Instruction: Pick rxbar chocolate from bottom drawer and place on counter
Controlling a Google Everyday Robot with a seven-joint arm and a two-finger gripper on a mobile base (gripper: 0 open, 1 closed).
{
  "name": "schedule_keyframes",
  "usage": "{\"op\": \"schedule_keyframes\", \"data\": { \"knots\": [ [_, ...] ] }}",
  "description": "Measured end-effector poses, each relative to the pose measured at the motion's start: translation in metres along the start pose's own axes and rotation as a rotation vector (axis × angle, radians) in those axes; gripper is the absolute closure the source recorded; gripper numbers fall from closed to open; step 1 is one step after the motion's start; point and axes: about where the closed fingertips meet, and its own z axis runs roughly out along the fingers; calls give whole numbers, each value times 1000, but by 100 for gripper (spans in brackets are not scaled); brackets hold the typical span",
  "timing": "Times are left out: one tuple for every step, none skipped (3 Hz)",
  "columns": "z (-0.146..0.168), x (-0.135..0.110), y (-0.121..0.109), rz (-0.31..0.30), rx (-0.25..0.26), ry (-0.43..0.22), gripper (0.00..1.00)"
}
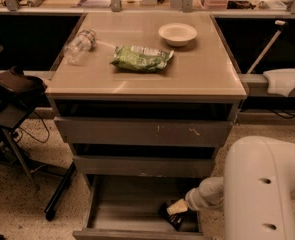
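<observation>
The bottom drawer point(127, 204) is pulled open, grey inside. My gripper point(176, 209) reaches down into its right front corner from the right. A small black object that looks like the rxbar chocolate point(172, 218) lies right under the gripper tip, partly hidden by it. I cannot tell whether the gripper is touching or holding it. The tan counter point(202, 74) tops the cabinet, well above the gripper.
On the counter lie a green snack bag point(142, 58), a white bowl point(177, 33) and a clear plastic bottle point(79, 45) on its side. My large white arm link point(264, 189) fills the lower right. A dark stool point(12, 86) stands at the left. A cluttered shelf runs behind.
</observation>
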Motion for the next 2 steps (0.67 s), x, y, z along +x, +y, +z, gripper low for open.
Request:
{"op": "schedule_keyframes", "data": {
  "knots": [
    [27,14,0,21,-12,13,0],
    [32,20,1,23,-23,5,0]
  ]
}}
